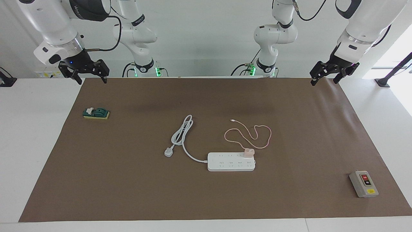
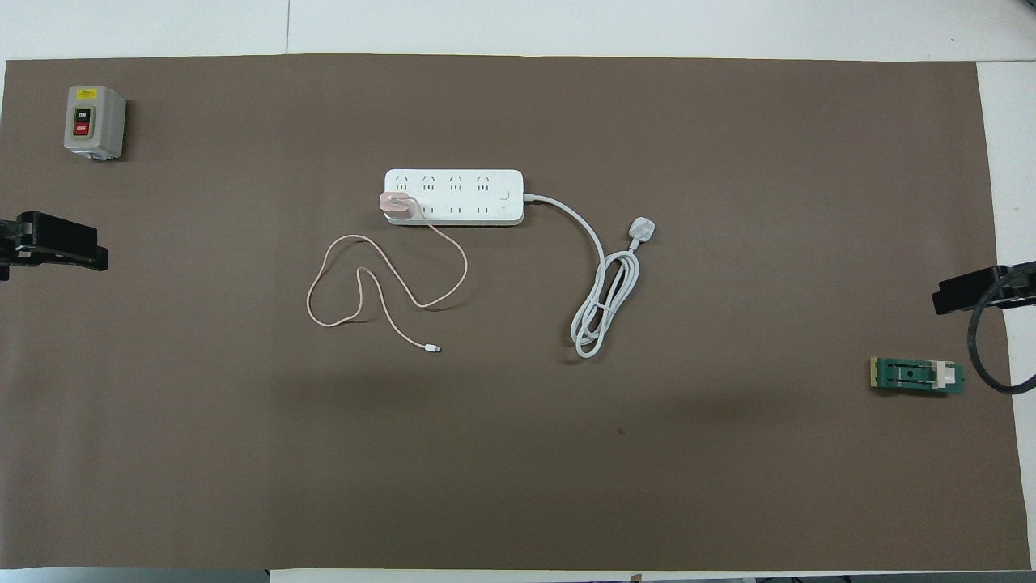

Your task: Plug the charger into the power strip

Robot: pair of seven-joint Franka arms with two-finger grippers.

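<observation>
The white power strip [image 1: 231,161] [image 2: 453,197] lies in the middle of the brown mat. The pink charger [image 1: 248,153] [image 2: 397,206] sits on the strip's end toward the left arm, in the row nearer the robots. Its thin pink cable [image 1: 254,135] [image 2: 380,283] loops over the mat nearer the robots and ends in a tiny white connector [image 1: 231,120] [image 2: 434,349]. My left gripper [image 1: 331,75] [image 2: 57,243] is raised at the mat's edge, open and empty. My right gripper [image 1: 86,72] [image 2: 971,291] is raised at the other end, open and empty. Both arms wait.
The strip's thick white-grey cord with a three-pin plug [image 1: 169,152] [image 2: 642,231] coils toward the right arm's end. A grey box with red and black buttons [image 1: 363,183] [image 2: 94,121] stands at the left arm's end. A green and yellow block [image 1: 96,113] [image 2: 917,376] lies near the right gripper.
</observation>
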